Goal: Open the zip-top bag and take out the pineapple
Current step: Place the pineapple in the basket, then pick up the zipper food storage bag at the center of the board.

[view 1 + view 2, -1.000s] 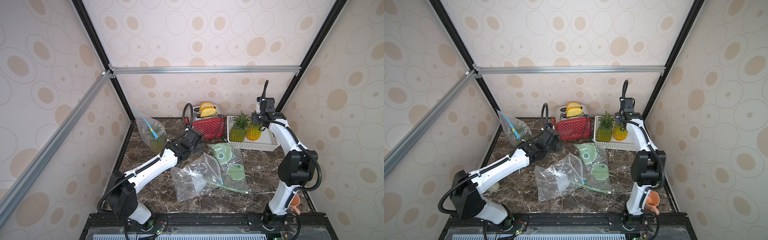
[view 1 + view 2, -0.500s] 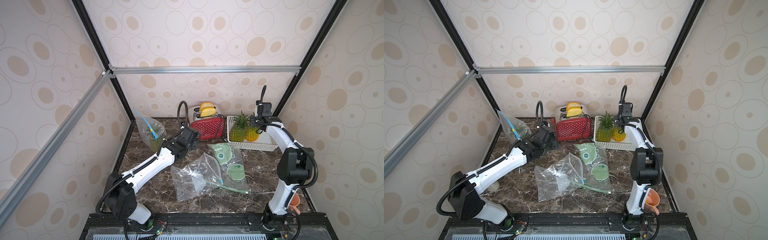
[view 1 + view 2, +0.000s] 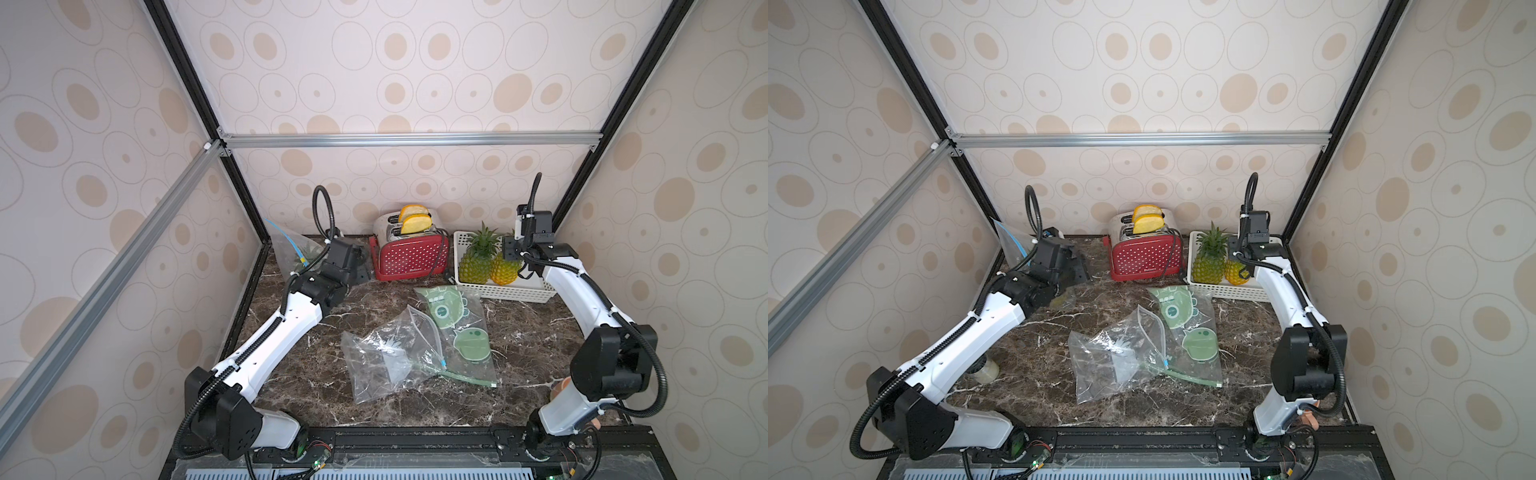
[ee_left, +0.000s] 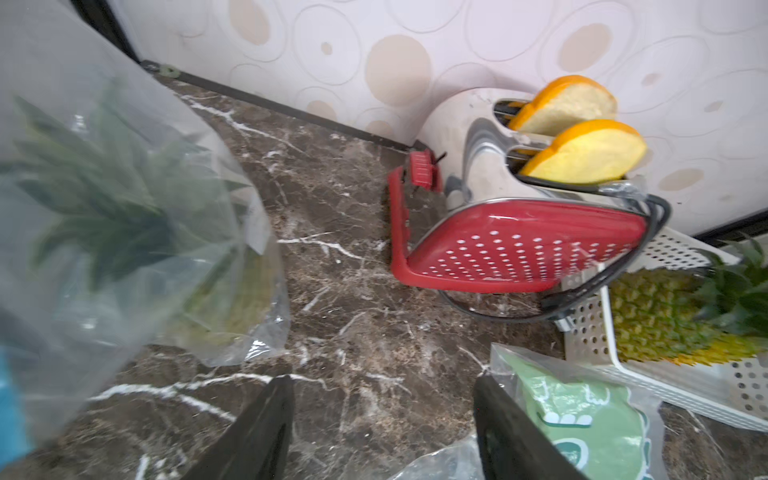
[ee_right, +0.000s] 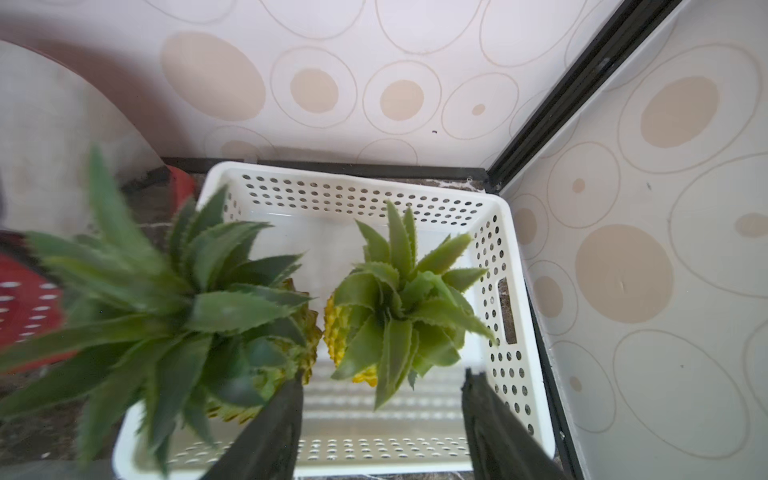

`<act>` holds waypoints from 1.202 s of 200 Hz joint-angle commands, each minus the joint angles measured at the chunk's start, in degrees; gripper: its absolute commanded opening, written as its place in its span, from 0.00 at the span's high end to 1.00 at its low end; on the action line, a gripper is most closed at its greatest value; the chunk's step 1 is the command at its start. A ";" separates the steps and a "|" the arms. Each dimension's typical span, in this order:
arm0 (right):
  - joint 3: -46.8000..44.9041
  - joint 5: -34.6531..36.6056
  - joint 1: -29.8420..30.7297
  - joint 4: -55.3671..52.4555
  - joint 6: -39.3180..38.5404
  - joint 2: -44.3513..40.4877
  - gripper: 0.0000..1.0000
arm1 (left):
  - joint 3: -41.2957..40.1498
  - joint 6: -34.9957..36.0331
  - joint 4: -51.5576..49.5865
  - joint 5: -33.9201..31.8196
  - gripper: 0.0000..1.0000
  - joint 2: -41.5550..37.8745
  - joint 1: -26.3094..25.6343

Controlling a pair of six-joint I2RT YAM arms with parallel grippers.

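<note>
- Here, left gripper (image 4: 380,384) extends high beside the bagged pineapple (image 4: 124,232), jaws apart, empty.
- Right gripper (image 5: 382,374) points down over the basket (image 5: 505,249), jaws parted, holding nothing.

Toaster (image 3: 411,259) at the back, middle; basket (image 3: 515,294) just right of it — two pineapples (image 3: 476,266) inside; bag (image 3: 286,249) holding a pineapple (image 4: 124,232) in the back left corner; loose bags (image 3: 386,361) in front.

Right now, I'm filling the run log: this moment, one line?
left gripper open, empty | right gripper open above yellow pineapple | pineapple inside white perforated basket
</note>
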 commanded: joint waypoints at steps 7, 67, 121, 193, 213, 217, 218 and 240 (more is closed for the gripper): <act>1.10 1.24 3.80 -6.44 -0.88 -5.32 0.35 | 13.16 4.21 -14.72 -0.97 0.26 4.30 5.81; 2.39 3.23 20.28 -17.94 1.58 -8.76 0.33 | 29.35 10.71 -29.33 -7.33 0.22 8.45 8.93; 0.43 2.51 25.13 -17.28 4.87 -9.34 0.33 | 25.24 12.09 -31.26 -4.02 0.23 6.91 14.52; -0.33 2.00 26.18 -17.04 5.55 -8.90 0.33 | 21.30 10.73 -24.61 0.22 0.27 13.61 15.58; -0.69 2.25 26.19 -17.15 5.68 -8.99 0.34 | 22.19 10.43 -23.77 1.10 0.40 15.93 16.10; -0.74 2.22 26.22 -17.15 5.74 -9.09 0.34 | 22.48 10.42 -23.82 1.34 0.42 16.29 16.24; -0.73 2.31 26.19 -17.14 5.71 -9.08 0.34 | 22.55 10.42 -23.86 1.37 0.42 16.42 16.26; -1.20 2.66 26.17 -16.87 5.77 -9.34 0.35 | 23.40 10.92 -23.62 1.39 0.45 18.07 16.37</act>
